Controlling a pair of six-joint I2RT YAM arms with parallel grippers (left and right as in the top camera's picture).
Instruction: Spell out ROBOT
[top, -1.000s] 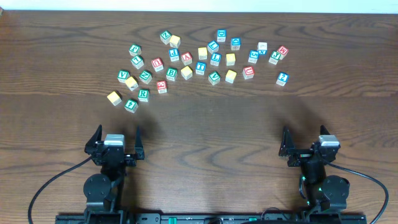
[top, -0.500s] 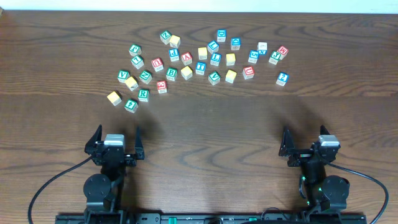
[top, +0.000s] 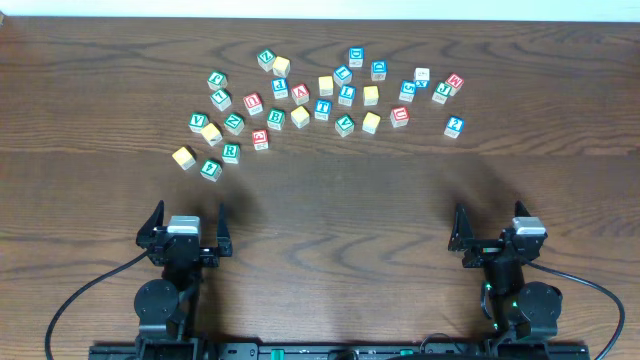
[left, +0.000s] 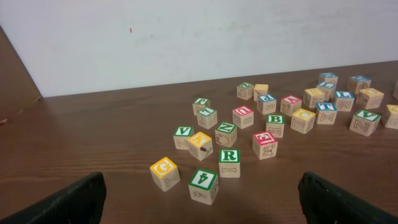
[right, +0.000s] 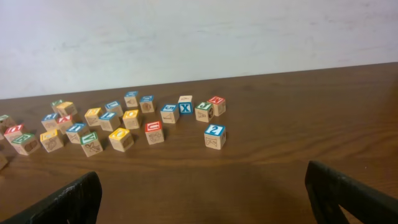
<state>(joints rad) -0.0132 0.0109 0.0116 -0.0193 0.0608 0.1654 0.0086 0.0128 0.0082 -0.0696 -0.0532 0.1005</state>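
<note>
Several wooden letter blocks lie scattered across the far half of the table (top: 320, 200). A green R block (top: 231, 153) (left: 229, 162) sits near the left end of the spread, next to a green 4 block (left: 203, 185) and a yellow G block (left: 165, 172). A green B block (top: 276, 119) (left: 275, 123) lies further in. My left gripper (top: 186, 232) (left: 199, 205) is open and empty at the near left. My right gripper (top: 497, 233) (right: 205, 199) is open and empty at the near right. A blue 2 block (top: 454, 126) (right: 214, 135) is the block closest to it.
A white wall (left: 199, 37) rises behind the table's far edge. Bare wood lies between both grippers and the blocks. Black cables (top: 90, 290) run from the grippers' wrists toward the front edge.
</note>
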